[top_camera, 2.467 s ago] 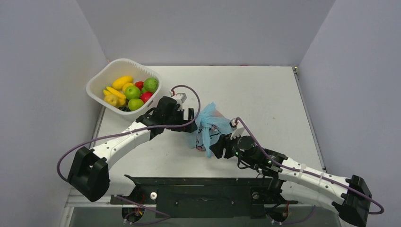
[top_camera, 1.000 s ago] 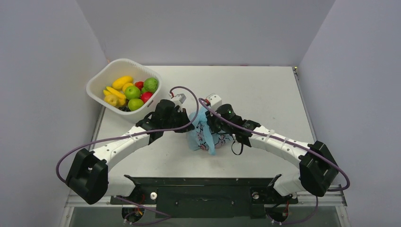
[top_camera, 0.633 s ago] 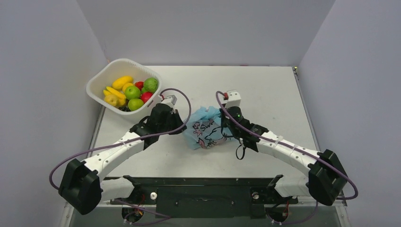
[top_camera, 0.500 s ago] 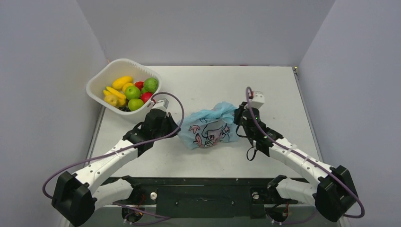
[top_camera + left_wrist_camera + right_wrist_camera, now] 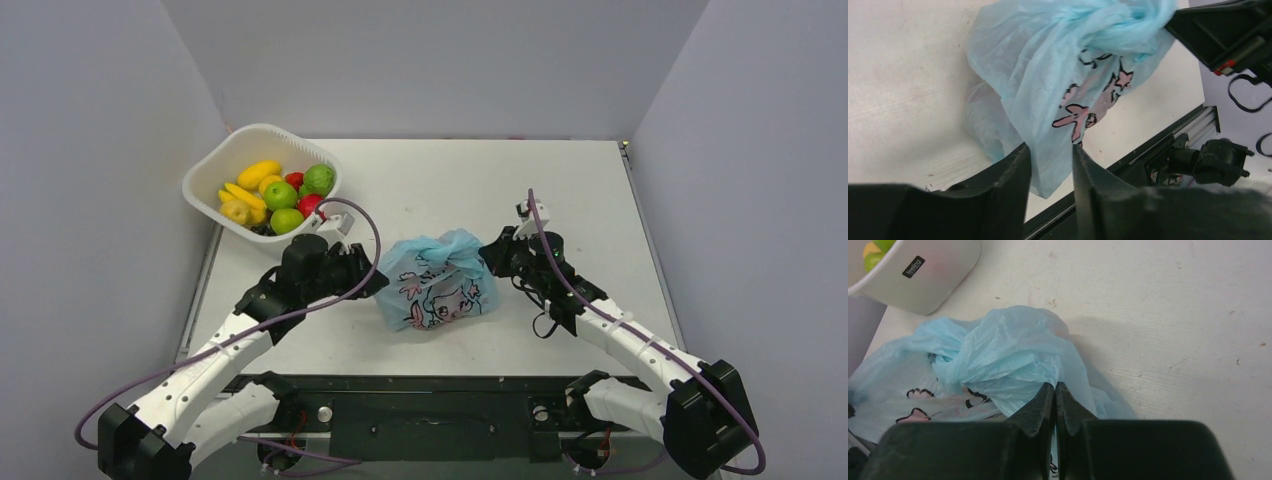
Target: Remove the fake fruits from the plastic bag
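Note:
The plastic bag (image 5: pixel 440 290) lies crumpled mid-table, light blue with a dark and pink cartoon print. The fake fruits are in the white basket. My left gripper (image 5: pixel 373 283) is at the bag's left edge. In the left wrist view its jaws stand apart (image 5: pixel 1051 150), and a loose flap of the bag (image 5: pixel 1048 65) hangs between them unpinched. My right gripper (image 5: pixel 488 256) is at the bag's upper right corner. The right wrist view shows it (image 5: pixel 1054 386) shut on a twisted fold of the bag (image 5: pixel 1008 355), with film caught between the fingers.
A white basket (image 5: pixel 215 165) stands at the back left with a banana, green apples and red fruits in it; its side shows in the right wrist view (image 5: pixel 923 280). The black rail (image 5: pixel 420 395) runs along the near table edge.
The two grippers have drawn apart, spreading the bag wider. The left arm has pulled back to the left and its jaws have closed and begun to part again. The right gripper stays shut on the bag.

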Controlling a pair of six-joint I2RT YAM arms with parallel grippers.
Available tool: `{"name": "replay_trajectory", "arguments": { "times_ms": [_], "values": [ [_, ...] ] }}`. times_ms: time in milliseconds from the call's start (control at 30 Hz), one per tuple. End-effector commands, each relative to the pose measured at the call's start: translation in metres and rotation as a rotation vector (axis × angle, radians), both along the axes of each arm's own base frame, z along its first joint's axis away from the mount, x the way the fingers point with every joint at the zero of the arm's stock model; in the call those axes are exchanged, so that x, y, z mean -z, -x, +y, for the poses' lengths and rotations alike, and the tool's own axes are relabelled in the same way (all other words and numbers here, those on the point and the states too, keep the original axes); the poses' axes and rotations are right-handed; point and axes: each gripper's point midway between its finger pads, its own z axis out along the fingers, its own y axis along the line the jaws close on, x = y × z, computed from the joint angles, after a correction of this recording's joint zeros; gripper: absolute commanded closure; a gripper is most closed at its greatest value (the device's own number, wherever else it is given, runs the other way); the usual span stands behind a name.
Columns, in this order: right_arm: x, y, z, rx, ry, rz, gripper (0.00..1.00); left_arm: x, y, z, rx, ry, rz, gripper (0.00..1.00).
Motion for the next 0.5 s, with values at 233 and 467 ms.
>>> {"name": "replay_trajectory", "arguments": {
  "times_ms": [233, 467],
  "values": [
    [-0.031, 0.014, 0.011, -0.12, -0.002, -0.045, 1.0, -0.108, -0.041, -0.035, 0.214, -0.056, -0.208, 0.27],
    [-0.037, 0.021, 0.003, -0.117, 0.024, -0.052, 1.0, -0.087, -0.084, -0.064, 0.315, -0.161, -0.175, 0.23]
  ]
}}
